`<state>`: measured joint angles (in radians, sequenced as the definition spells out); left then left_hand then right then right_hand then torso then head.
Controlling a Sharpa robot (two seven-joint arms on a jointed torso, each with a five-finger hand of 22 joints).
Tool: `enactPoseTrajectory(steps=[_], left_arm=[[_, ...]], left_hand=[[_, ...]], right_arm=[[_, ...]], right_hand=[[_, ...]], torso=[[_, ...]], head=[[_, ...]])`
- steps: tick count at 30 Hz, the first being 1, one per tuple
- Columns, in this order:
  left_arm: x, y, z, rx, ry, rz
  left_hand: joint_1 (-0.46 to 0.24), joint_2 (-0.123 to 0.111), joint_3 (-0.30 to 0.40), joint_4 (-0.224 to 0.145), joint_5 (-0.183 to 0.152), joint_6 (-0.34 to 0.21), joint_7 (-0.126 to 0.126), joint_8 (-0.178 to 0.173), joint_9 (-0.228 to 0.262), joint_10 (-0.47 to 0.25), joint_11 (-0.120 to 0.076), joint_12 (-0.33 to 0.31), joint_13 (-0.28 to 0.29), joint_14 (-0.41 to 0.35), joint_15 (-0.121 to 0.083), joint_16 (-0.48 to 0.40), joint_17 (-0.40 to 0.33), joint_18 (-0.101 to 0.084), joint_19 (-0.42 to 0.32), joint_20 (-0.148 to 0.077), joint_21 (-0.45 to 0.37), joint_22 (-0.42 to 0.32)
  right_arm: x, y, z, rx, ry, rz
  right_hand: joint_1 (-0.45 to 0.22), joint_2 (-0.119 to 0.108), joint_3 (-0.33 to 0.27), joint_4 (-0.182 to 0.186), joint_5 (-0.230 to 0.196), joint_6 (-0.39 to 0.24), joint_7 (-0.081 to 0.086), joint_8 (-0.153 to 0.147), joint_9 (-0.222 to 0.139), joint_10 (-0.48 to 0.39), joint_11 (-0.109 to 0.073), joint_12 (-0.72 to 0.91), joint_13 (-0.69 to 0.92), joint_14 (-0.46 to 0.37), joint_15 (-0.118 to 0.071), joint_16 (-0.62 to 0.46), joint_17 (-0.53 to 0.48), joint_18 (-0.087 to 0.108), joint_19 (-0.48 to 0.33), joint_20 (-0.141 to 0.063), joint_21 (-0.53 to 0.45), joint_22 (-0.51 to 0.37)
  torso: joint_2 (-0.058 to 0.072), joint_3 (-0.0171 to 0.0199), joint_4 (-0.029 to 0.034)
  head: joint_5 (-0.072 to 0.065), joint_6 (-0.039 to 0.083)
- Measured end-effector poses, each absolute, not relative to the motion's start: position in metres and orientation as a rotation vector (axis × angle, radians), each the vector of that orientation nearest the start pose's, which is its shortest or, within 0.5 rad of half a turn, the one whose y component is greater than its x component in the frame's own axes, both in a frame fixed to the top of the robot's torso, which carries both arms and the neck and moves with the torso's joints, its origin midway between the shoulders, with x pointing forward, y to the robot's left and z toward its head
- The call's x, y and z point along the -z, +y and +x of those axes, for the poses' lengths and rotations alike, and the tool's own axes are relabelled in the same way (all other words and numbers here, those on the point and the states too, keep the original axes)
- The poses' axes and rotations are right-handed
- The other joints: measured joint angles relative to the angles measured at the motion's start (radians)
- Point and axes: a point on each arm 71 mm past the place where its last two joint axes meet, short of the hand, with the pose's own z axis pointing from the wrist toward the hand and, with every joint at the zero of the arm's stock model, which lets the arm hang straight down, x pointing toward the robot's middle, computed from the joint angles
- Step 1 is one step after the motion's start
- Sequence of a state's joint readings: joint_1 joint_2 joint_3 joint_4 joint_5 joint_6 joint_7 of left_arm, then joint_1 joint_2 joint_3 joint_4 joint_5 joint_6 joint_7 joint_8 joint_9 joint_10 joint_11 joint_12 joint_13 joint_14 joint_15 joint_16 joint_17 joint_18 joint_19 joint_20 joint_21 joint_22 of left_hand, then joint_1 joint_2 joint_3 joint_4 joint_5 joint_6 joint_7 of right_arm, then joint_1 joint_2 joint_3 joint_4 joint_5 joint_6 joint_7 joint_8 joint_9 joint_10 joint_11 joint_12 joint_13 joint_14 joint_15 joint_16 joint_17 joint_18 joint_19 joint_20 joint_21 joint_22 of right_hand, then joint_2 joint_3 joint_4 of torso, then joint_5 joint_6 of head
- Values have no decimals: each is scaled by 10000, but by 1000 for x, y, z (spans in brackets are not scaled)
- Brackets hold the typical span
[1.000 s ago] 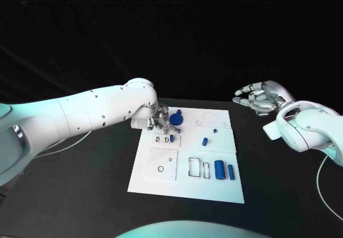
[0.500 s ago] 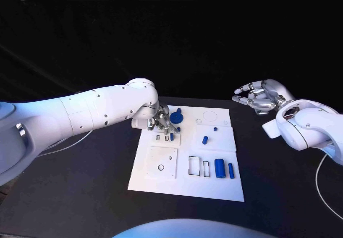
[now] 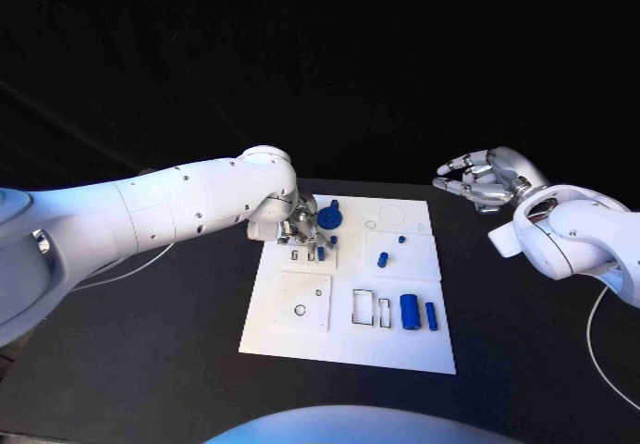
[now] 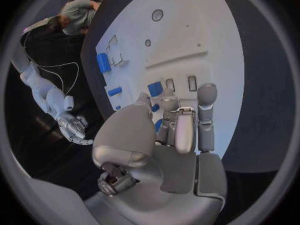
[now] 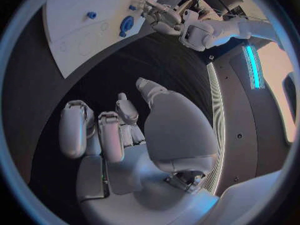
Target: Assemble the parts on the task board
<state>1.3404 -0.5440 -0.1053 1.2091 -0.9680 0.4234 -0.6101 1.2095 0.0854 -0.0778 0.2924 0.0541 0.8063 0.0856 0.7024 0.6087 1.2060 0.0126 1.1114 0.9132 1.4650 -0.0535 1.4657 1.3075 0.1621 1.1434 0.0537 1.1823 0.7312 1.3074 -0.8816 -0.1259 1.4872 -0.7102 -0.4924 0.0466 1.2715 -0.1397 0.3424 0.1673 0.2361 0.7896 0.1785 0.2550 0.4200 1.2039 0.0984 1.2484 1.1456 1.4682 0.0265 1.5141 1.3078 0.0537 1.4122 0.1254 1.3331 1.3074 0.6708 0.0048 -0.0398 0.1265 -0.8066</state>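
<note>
The white task board lies mid-table. My left hand hovers over its far left corner with fingers stretched out and nothing in them. Just past the fingertips a small blue part stands beside two narrow slots; the same blue part sits below the hand in the head view. A blue round part and a small blue peg are right beside the hand. My right hand is raised off the board's far right corner, fingers apart and empty.
More blue parts lie on the board: a short one, a tiny one, and two cylinders on their sides beside two black rectangle outlines. A raised white plate sits at the near left. Black table surrounds the board.
My left hand's fingers have moved slightly closer to the small blue part, toward the board's near edge. The right hand has stayed in place.
</note>
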Motion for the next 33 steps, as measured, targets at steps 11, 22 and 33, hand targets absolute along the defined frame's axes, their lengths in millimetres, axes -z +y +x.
enactPoseTrajectory(steps=[11, 22, 33], left_arm=[[207, 154, 529, 2843, 25484, -360], [207, 152, 527, 2993, 25617, -372], [207, 153, 527, 3060, 25699, -460]], left_hand=[[818, -53, 831, 0, 0, 0, 0, -178, -5, -72, 0, 0, -50, 0, 0, 39, 0, 0, 0, 0, 37, 44], [867, -103, 980, 16, 0, 0, 0, -215, -12, -72, 0, 0, -49, 0, 0, 40, -1, 0, 0, 0, 79, 68], [538, -693, 2709, 27, 0, 44, -30, -312, 115, -71, 0, 37, -50, 0, 0, 80, -1, 0, 0, 0, 192, 199]], right_arm=[[164, -245, 505, -9083, 15785, 5505], [166, -245, 506, -9049, 15843, 5540], [168, -245, 506, -9033, 15875, 5559]], right_hand=[[0, 0, 0, 0, 41, -33, 33, 0, 0, -35, -35, 0, -23, 0, 0, 0, -1, 0, -36, -36, -71, 8], [0, 0, 0, -1, 41, -33, 33, 0, -2, -35, -35, 0, -22, 0, 0, 0, -2, 0, -35, -36, -70, 7], [0, 0, 0, -1, 57, -33, 33, 0, -3, -34, -34, -18, -45, 0, 0, -20, -2, 0, -56, -15, -113, 5]], torso=[[-3, 3, 3], [1, 6, 3], [6, 9, 7]], head=[[2, -34], [3, -60], [-11, -79]])
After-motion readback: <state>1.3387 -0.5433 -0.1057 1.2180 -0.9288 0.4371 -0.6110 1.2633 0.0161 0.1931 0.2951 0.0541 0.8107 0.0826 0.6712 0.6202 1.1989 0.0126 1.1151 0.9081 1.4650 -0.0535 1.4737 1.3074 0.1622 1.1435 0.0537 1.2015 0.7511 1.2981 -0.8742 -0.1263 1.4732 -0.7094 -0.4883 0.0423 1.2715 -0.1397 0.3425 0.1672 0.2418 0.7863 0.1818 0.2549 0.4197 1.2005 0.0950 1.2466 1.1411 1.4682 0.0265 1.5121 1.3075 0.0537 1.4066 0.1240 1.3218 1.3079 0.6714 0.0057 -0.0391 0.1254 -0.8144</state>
